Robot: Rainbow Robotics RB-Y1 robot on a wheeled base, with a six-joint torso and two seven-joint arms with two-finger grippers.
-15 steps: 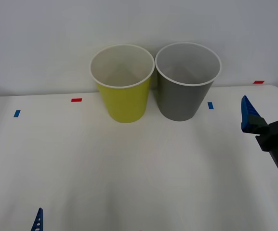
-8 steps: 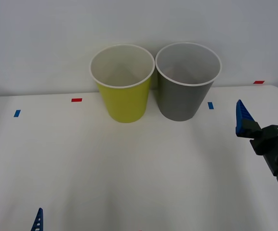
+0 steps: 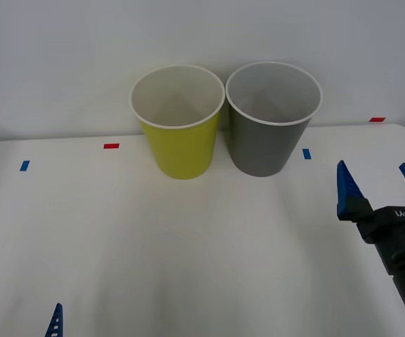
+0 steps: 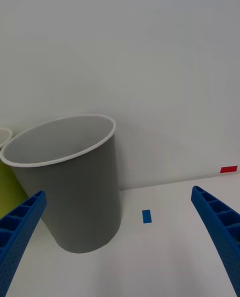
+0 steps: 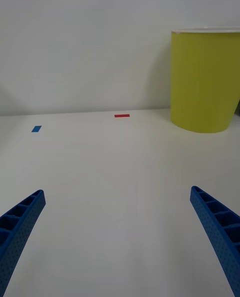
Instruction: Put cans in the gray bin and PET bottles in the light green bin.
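Two bins side by side at the back of the white table (image 3: 188, 246), against the pale wall. Going left to right: left gripper (image 3: 20, 319) low at the near left corner, blue ribbed fingers spread apart, nothing between them, tips just showing at the front view's lower edge. Blue tape mark (image 3: 24, 166) at the far left of the table, then red tape mark (image 3: 111, 146) closer to the bins. Next, the light green bin (image 3: 181, 144), upright, white rim, pale inside, nothing visible within. Just beside it, rims almost touching, the gray bin (image 3: 269, 137), likewise upright, white-rimmed, pale inside, nothing visible within from the front view. Small blue tape strip (image 3: 307, 153) right of the gray bin's base, and a red strip (image 3: 376, 120) at the far right back edge. Right gripper (image 3: 381, 186) over the table's right side, near and to the right of the gray bin, fingers wide apart and holding nothing. From the right wrist view, gray bin (image 4: 75, 187) ahead between the parted fingers, a sliver of the green one at its side. No can in sight anywhere.
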